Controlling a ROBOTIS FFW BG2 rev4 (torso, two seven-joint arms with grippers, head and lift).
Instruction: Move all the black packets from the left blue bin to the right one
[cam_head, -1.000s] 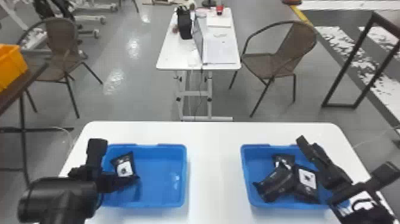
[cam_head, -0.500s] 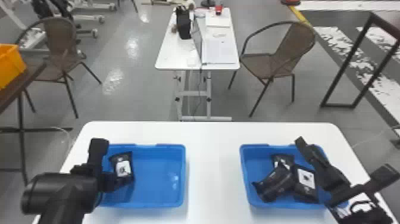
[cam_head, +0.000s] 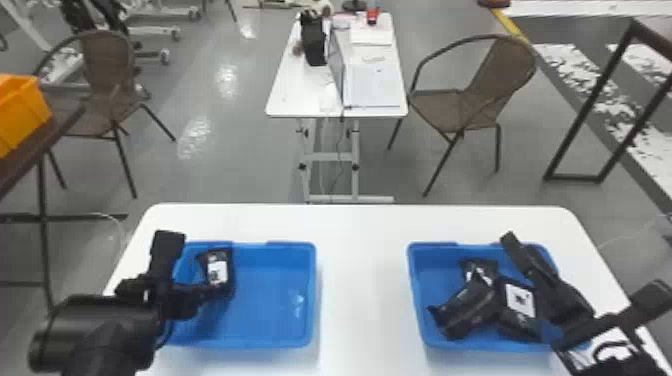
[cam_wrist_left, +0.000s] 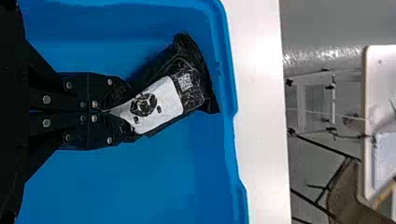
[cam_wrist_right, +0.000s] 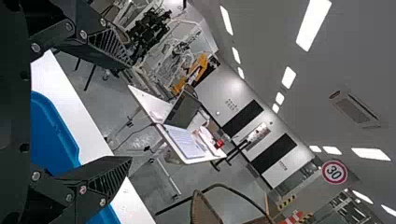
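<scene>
Packet (cam_wrist_left: 161, 100) is clamped in your left fingers (cam_wrist_left: 102, 133), inside the left bin (cam_wrist_left: 116, 186): pick step. Next, lift clear, carry to right bin (cam_head: 413, 295). Your right fingers (cam_wrist_right: 105, 170) are apart.

High downward head view, left wrist close, right roomward — 3 share far table (cam_head: 295, 95)

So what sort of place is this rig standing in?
Probably a robotics lab or workshop space: a laptop on a white work table, a round "30" speed-limit style sign, and black-and-yellow hazard striping.
</scene>
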